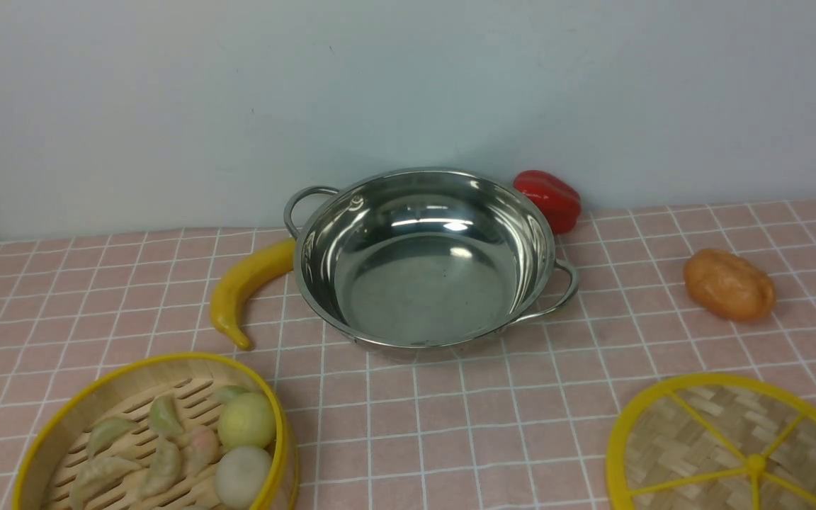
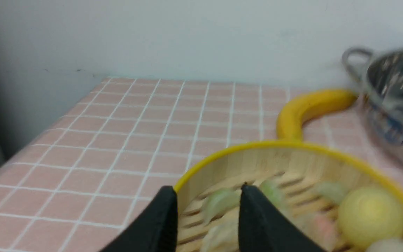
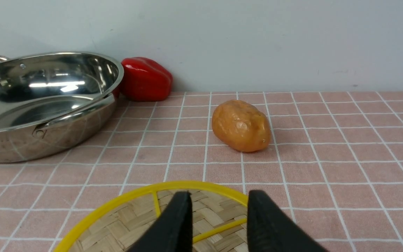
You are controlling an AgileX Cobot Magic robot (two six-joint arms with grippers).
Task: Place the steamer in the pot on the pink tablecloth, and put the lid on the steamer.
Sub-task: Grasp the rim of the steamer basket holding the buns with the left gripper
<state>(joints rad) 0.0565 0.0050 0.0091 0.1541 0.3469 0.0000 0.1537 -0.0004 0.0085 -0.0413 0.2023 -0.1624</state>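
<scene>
The steamer, a bamboo basket with yellow rims holding dumplings and buns, sits at the front left of the pink tablecloth. The empty shiny pot stands at mid-back. The woven lid lies flat at the front right. Neither gripper shows clearly in the front view. In the left wrist view my left gripper is part open, held level above and short of the steamer; the view is blurred. In the right wrist view my right gripper is part open, held level well above the table and short of the lid's far edge.
A yellow banana lies against the pot's left side, between pot and steamer. A red pepper sits behind the pot by the wall. An orange potato-like lump lies to the right, beyond the lid. The cloth's left edge drops off near the steamer.
</scene>
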